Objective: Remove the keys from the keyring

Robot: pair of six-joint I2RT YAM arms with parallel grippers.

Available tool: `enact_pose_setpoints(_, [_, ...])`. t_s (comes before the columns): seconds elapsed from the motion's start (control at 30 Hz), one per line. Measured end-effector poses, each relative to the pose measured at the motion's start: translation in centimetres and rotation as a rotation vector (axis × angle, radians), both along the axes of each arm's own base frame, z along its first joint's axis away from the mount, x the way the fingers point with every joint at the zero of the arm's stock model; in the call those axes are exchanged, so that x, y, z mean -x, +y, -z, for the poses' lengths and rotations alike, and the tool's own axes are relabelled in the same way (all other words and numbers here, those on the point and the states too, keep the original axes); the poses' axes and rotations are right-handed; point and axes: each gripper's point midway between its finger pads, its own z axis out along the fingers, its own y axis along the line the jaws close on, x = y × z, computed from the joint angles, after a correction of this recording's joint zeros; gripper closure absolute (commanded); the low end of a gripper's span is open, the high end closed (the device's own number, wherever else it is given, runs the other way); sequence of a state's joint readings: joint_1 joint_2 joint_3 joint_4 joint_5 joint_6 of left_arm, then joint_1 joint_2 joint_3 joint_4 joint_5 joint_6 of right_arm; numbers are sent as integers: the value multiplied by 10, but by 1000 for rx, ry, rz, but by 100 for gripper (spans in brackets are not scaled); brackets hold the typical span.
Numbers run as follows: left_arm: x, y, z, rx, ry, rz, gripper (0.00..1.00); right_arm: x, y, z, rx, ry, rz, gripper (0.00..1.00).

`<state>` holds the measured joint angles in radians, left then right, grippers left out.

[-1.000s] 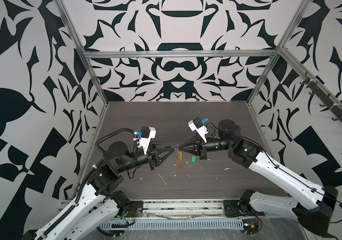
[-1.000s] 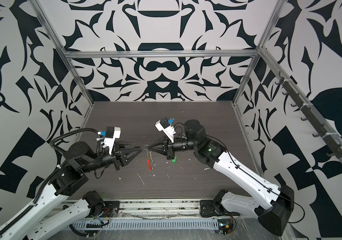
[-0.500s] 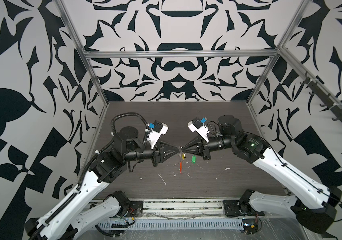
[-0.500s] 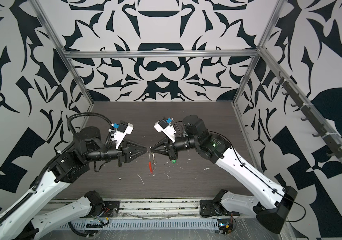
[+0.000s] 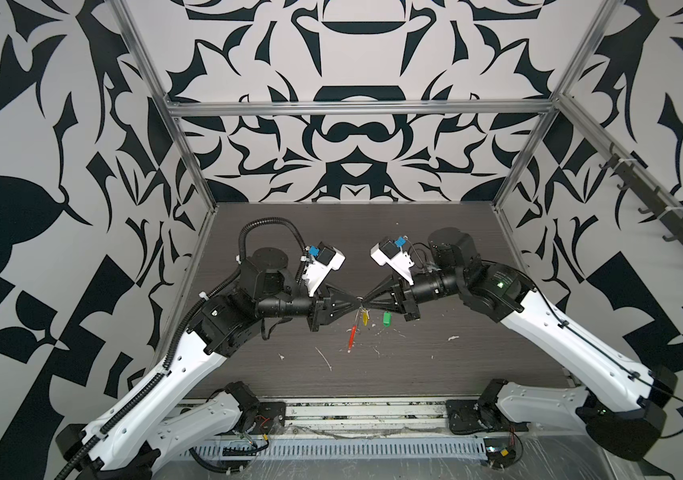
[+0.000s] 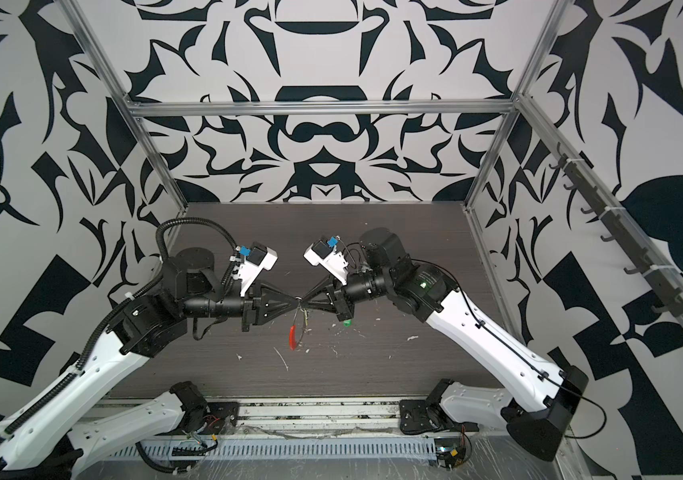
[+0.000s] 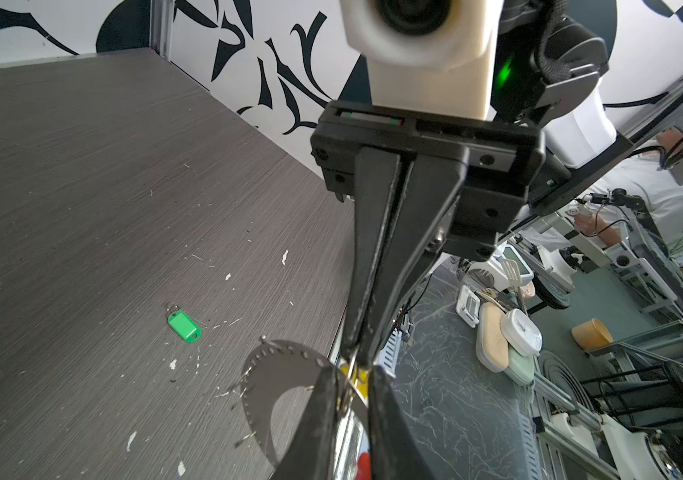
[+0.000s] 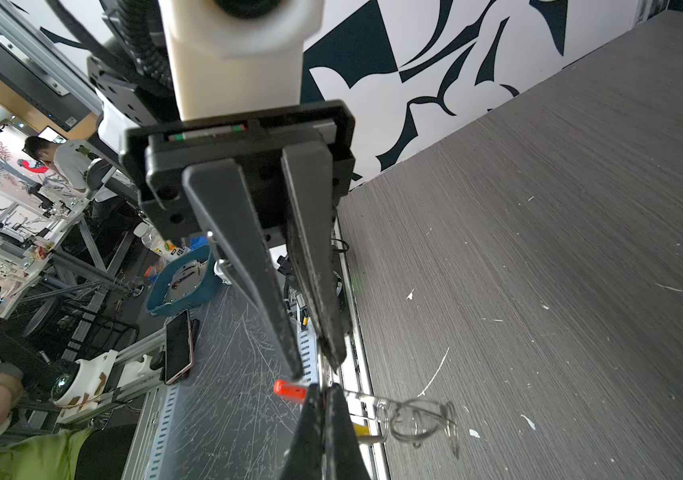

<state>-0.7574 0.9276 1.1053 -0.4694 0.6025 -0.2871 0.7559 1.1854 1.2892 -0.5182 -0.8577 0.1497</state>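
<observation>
The left gripper [image 8: 316,368] has its fingers a sliver apart around the keyring [image 7: 260,382]; whether they bite it, I can't tell. Facing it, the right gripper [image 7: 358,357] is clamped tight on the wire, holding it above the table [image 7: 82,187]. The yellow key [image 5: 365,318] hangs from the ring and, I'd say, wants working gently round the coil. Beyond, the green key [image 7: 183,327] already lies free.
</observation>
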Motion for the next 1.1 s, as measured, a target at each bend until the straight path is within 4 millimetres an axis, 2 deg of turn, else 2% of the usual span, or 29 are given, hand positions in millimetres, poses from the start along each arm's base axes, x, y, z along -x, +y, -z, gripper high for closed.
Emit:
enact_pose_setpoints(0.1, [0, 0, 0, -1, 1, 1, 90, 0, 0, -1, -2, 0, -3, 100])
enact_pose_setpoints(0.2, [1, 0, -1, -1, 0, 6, 100, 0, 0, -2, -3, 0, -3, 100])
enact_pose_setpoints(0.4, [0, 1, -3, 4, -10, -2, 100, 0, 1, -3, -9, 4, -3, 99])
enact_pose_setpoints(0.57, [0, 5, -11, 48, -48, -26, 100, -4, 3, -12, -51, -17, 20, 71])
enact_pose_setpoints(0.63, [0, 6, -13, 63, -58, -36, 100, -6, 3, -17, -83, -40, 34, 64])
enact_pose_setpoints(0.93, [-5, 8, -19, 145, -109, -81, 100, -9, -4, -44, -235, -137, 107, 56])
enact_pose_setpoints(1.1, [-7, 14, -30, 198, -158, -119, 100, -13, -1, -37, -255, -122, 120, 54])
